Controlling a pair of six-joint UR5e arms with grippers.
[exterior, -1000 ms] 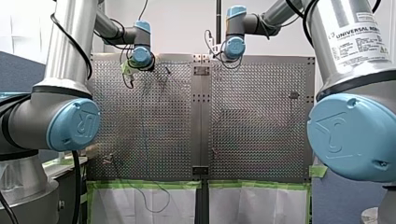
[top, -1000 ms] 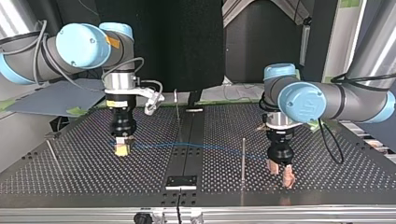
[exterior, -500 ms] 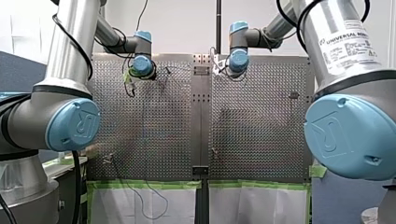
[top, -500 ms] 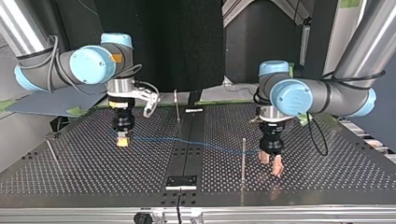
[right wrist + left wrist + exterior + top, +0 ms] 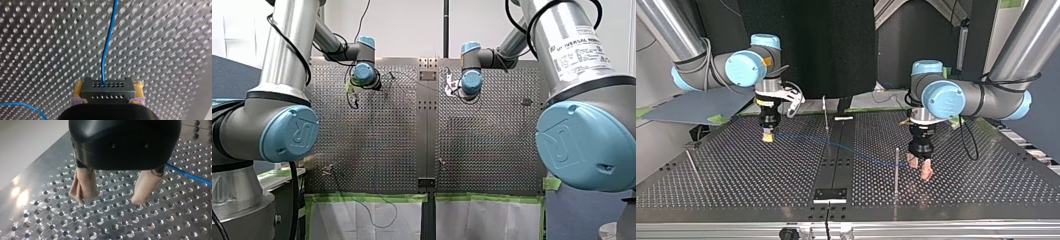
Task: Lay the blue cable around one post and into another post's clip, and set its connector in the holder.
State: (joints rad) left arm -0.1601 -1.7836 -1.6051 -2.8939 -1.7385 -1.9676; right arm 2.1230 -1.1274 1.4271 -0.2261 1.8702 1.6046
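The worktop is a perforated metal sheet with a dark strip down its middle. My right arm comes in at the top view's left and my left arm at its right, both pointing their tools down at the sheet.

The right tool pinches the connector, its yellow pads pressed on the two ends. The left tool has its beige-padded fingers spread, with only bare sheet between them. Their tips seem to touch the sheet, though I cannot be sure from this angle.

Three thin posts stand on the worktop. In the top view the near post is just beside the left tool, toward the middle. The far post stands by the strip, and the side post leans at the view's left. A small dark plate lies on the strip near the front edge.

The connector is a dark block with two rows of holes, held over the worktop. The blue cable leaves its top row and runs ahead of the right tool. In the top view it crosses the strip toward the near post. In the left wrist view it passes beside one finger, outside the gap.
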